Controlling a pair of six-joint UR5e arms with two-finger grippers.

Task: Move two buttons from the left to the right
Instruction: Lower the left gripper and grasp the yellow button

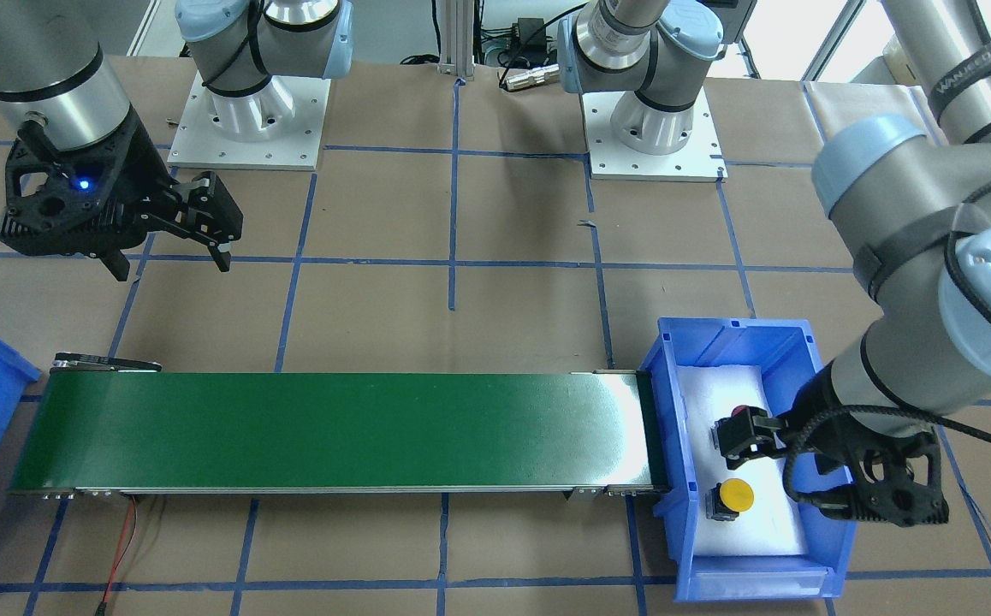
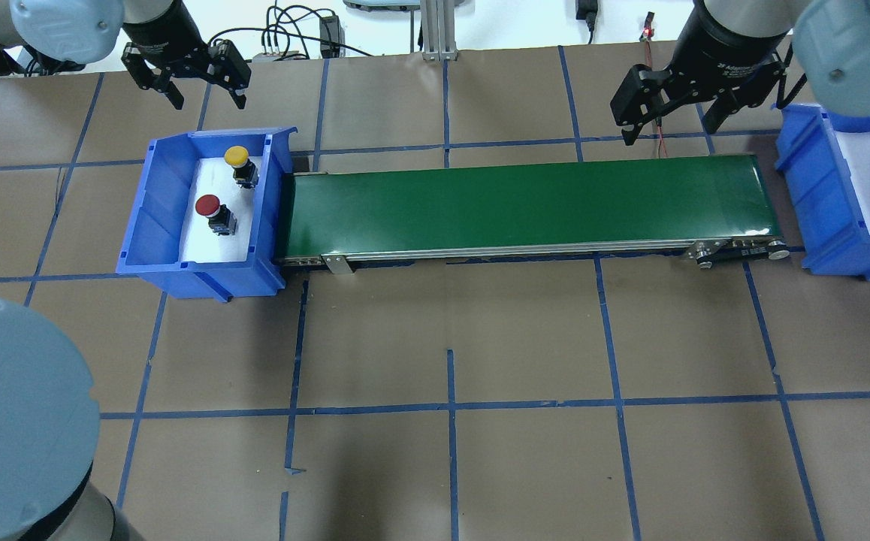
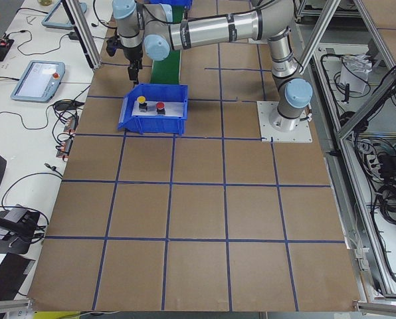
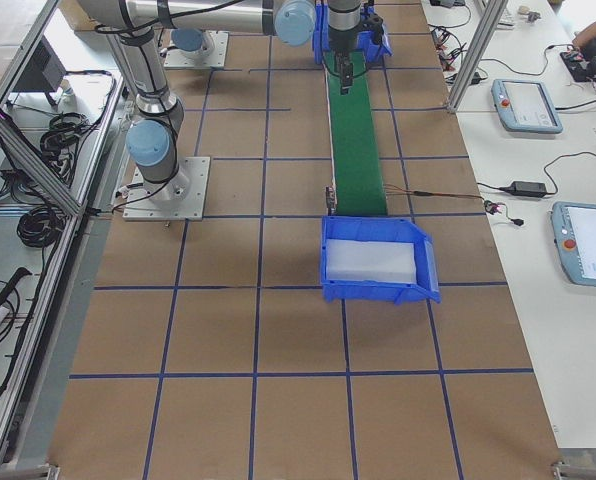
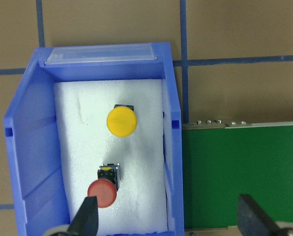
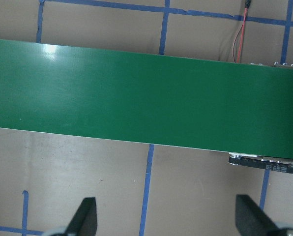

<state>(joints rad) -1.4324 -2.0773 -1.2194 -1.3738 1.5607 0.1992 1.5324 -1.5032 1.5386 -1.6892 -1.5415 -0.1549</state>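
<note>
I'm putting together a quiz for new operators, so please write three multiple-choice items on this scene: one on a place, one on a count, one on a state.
1. Where, relative to the green belt, do the red button and the yellow button sit?
A. On it
B. In the left bin, at its end on the robot's left
C. On the table beside it

2. How many blue bins show in the overhead view?
A. One
B. Two
C. Three

3. How does the left tool stand?
A. Open, holding nothing
B. Shut on the red button
C. Shut on the yellow button

Answers: 1 B, both buttons stand inside that bin's walls. 2 B, the left bin and the right bin, one at each end of the belt. 3 A, it is spread wide above the bin with nothing in it.
</note>
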